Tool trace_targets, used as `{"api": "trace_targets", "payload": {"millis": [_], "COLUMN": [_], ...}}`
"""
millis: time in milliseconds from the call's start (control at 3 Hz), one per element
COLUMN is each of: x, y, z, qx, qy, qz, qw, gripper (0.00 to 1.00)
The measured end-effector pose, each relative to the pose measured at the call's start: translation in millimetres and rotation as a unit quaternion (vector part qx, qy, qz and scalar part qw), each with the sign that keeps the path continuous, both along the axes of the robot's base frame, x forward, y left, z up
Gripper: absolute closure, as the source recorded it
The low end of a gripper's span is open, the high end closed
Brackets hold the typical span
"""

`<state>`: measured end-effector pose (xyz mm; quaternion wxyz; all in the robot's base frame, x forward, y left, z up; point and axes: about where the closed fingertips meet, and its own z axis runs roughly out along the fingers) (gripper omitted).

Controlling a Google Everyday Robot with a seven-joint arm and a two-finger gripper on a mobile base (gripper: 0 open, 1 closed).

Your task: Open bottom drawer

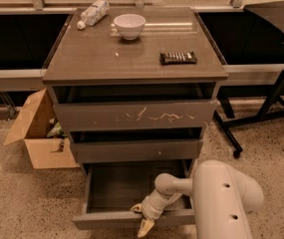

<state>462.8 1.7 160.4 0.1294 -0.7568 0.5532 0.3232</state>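
In the camera view, the bottom drawer is standing pulled well out toward the near side of the cabinet, showing its shallow dark box, which looks empty. The task is therefore looking largely done, with perhaps a little travel left. The gripper is sitting at the top edge of that drawer's front panel, slightly right of its middle. That is probably because the flat front is offering no handle and the lip is the only place to pull from. The jaws are open, not clamped on the lip. The pale arm is reaching in low from the near right, keeping the pull roughly in line with the drawer's slide. Above, the middle drawer and the scratched top drawer are each showing a dark gap over their fronts. On the cabinet top, a white bowl, a plastic bottle lying on its side and a dark flat bar are lying well clear of the work. An open cardboard box is resting on the floor to the left, just beside the cabinet, and is not blocking the drawer.
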Motion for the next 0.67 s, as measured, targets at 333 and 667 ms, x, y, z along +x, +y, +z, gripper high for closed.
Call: {"api": "trace_targets", "payload": {"millis": [333, 667], "x": [-3, -3], "y": [0, -7], "z": [3, 19], "qx": [0.0, 0.005], "qy": [0.001, -0.013], "qz": [0.0, -0.008], "qw": [1.0, 0.9999], "gripper": [0.32, 0.09]}}
